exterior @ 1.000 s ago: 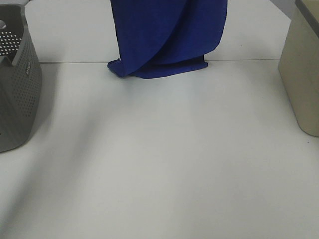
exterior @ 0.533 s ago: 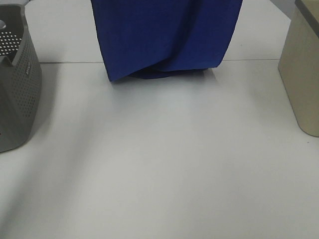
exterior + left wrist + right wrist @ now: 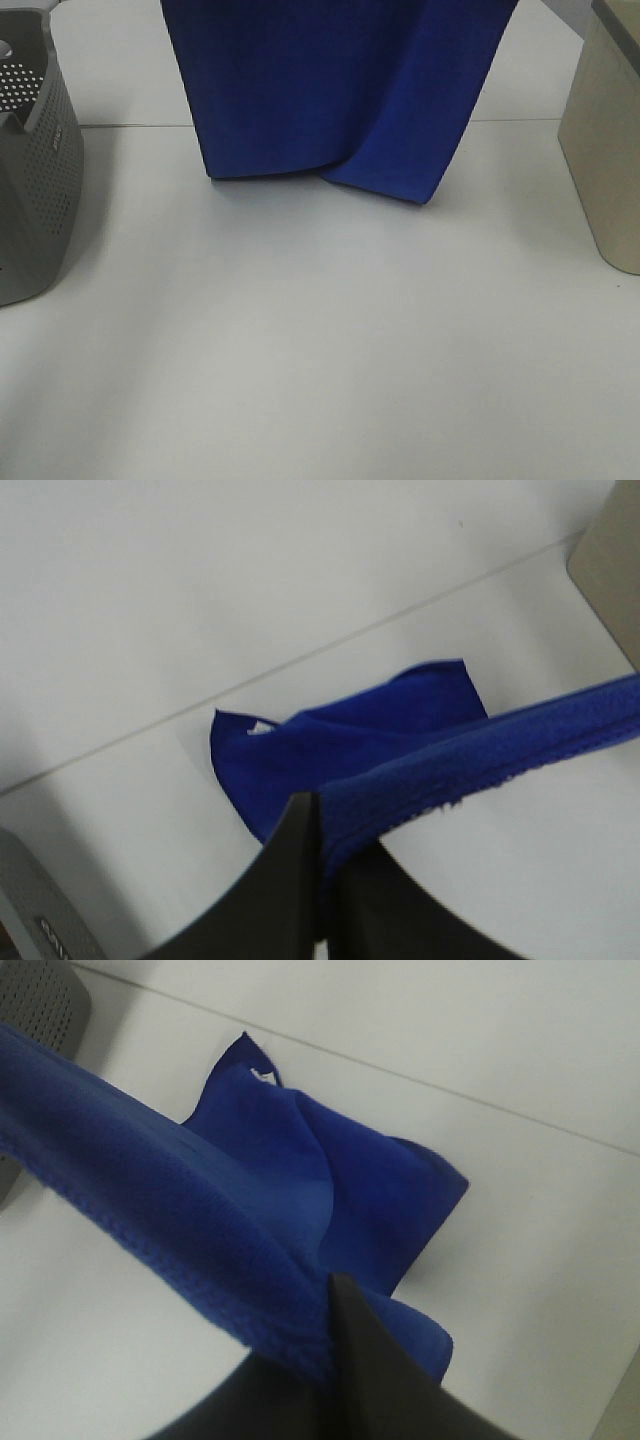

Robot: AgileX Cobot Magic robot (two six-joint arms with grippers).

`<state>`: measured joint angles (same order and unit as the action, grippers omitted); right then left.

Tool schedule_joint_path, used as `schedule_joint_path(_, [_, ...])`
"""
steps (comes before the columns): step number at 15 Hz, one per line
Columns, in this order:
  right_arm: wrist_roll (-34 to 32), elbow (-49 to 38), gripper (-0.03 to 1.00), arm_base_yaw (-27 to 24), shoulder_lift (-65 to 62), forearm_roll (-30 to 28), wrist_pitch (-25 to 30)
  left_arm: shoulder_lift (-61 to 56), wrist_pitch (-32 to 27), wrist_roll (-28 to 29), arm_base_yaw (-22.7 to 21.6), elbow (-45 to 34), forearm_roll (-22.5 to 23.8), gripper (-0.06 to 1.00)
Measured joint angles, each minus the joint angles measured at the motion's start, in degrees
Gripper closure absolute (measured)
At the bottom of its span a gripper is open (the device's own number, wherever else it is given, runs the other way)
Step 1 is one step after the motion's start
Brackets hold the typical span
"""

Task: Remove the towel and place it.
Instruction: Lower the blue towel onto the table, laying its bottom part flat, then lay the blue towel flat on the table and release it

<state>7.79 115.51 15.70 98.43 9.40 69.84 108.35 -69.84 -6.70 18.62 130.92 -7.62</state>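
Exterior high view: towel lifted clear of the basket, not yet laid down

Exterior high: the blue towel (image 3: 330,90) hangs as a wide sheet over the white table (image 3: 320,350), between the grey perforated basket (image 3: 40,180) and a beige bin (image 3: 605,150). Its lower edge appears to touch the tabletop. Neither gripper shows here. Removal looks done; laying it flat remains.

Left wrist: the left gripper (image 3: 318,815) is clamped tight on the towel's upper hem, which runs taut away from the jaws. Below, the towel's lower end (image 3: 350,750) rests on the table, its white tag (image 3: 262,727) showing.

Right wrist: the right gripper (image 3: 335,1305) is likewise pinched on the hem, with the towel's lower part (image 3: 330,1190) lying beneath it on the table.
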Motion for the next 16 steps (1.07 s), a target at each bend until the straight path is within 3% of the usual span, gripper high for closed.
schedule_joint_path(3, [-1.15, -10.54, 0.95, 0.0, -7.22, 1.6, 0.0, -10.71, 0.0, 0.0, 0.74, -18.74, -1.26, 0.94])
schedule_joint_path(6, [-1.15, -18.91, 0.95, 0.11, -13.87, 3.04, -0.06, -18.74, 0.29, 0.0, 1.03, -31.8, -2.98, 0.94])
schedule_joint_path(16, [-6.76, -48.3, 0.95, 0.23, -33.46, 11.52, -0.46, -35.29, 1.2, 0.0, 1.2, -56.44, -9.68, 0.94])
